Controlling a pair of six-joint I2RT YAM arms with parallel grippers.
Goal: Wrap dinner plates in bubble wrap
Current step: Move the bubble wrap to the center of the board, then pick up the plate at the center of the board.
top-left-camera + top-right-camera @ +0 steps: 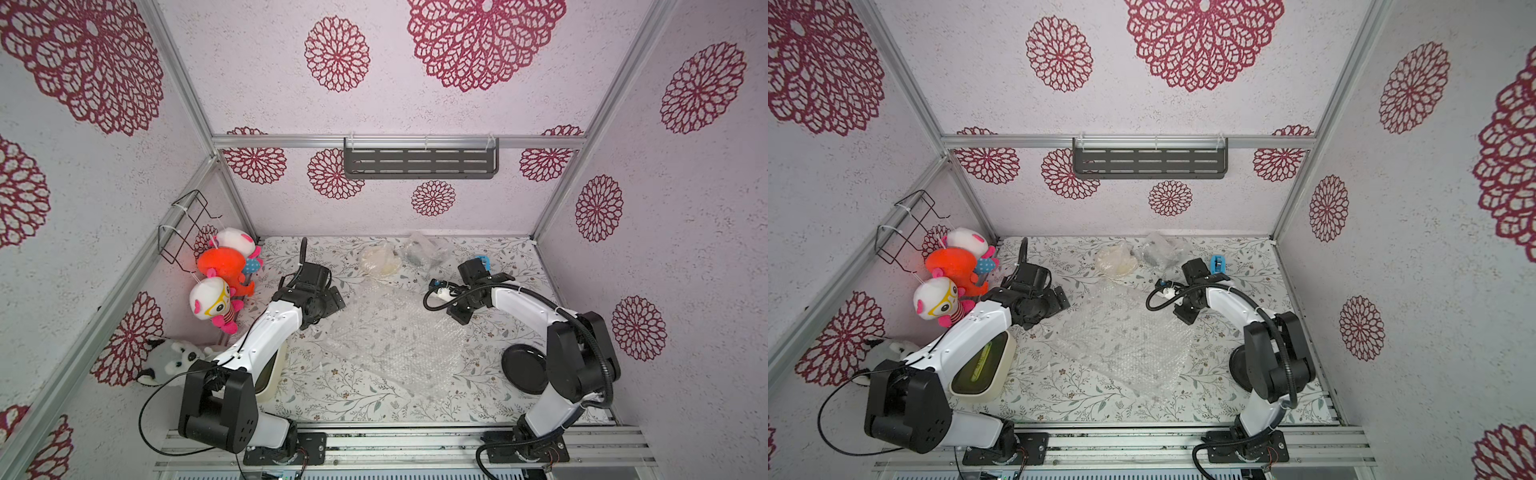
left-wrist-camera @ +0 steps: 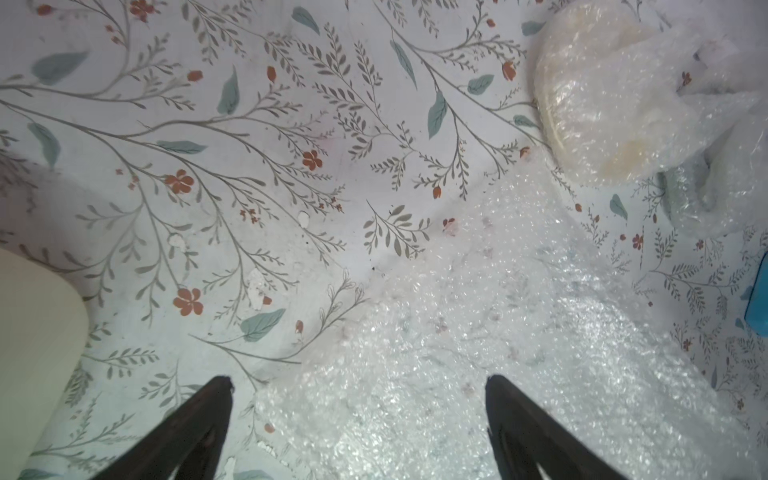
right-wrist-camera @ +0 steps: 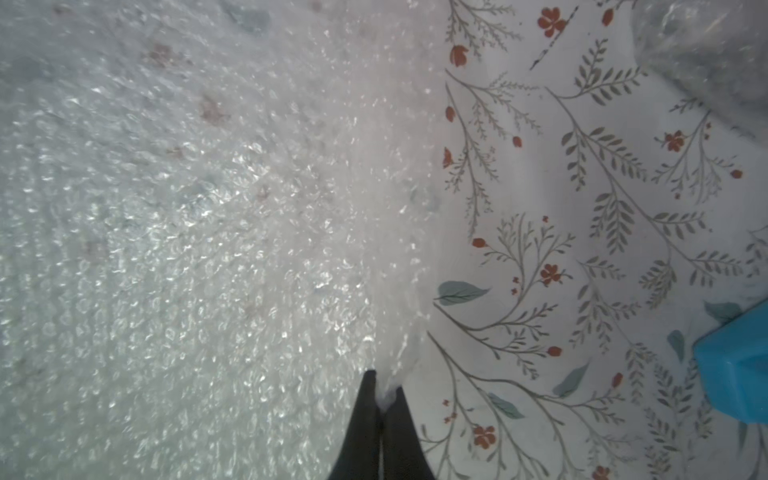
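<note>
The top of the flat bubble wrap sheet [image 1: 395,345] is bare, and open cloth [image 1: 353,399] runs along its near edge. Beyond its far edge the wrapped cream plate [image 1: 380,262] and a second wrapped bundle [image 1: 424,251] close the way. To its far right stands the blue tape dispenser [image 1: 1217,264]. At its near right lies the black plate [image 1: 524,368], partly under my right arm [image 1: 523,303]. At its near left is the cream tub [image 1: 980,365], under my left arm [image 1: 266,332].
</note>
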